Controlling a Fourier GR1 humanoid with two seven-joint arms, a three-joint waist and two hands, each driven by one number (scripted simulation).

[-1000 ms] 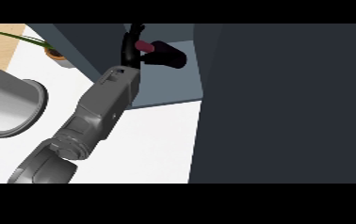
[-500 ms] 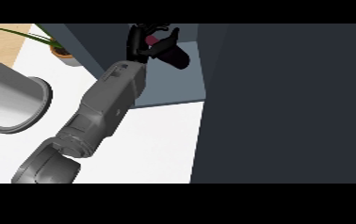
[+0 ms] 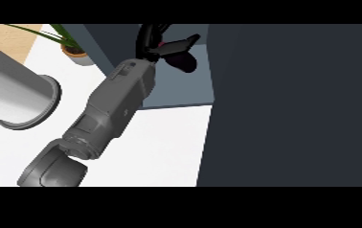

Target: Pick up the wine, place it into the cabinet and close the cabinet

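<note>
1. A grey forearm (image 3: 106,114) is seen rising from the lower left of the head view, slanting up and to the right across the white counter top (image 3: 166,145).
2. Which arm this is cannot be told; only one forearm is in view, and it enters at the left.
3. A tall dark panel (image 3: 283,107), apparently the cabinet door or side, fills the right of the view from top to bottom.
4. At the left edge a grey cylindrical container (image 3: 21,95) is seen standing on the counter, well apart from the arm.
5. Beyond the forearm, the blue-grey cabinet interior (image 3: 180,85) is seen open, with its floor showing just past the counter's edge.
6. The black hand (image 3: 157,42) is held inside the cabinet opening, fingers spread open beside the wine (image 3: 182,62), whose dark maroon body shows just below and right of the fingers.
7. The wine is tilted, not upright; whether it touches the cabinet floor cannot be told.
8. Farthest off, at the upper left, a potted plant (image 3: 71,47) is noted beside the cabinet's outer wall.
</note>
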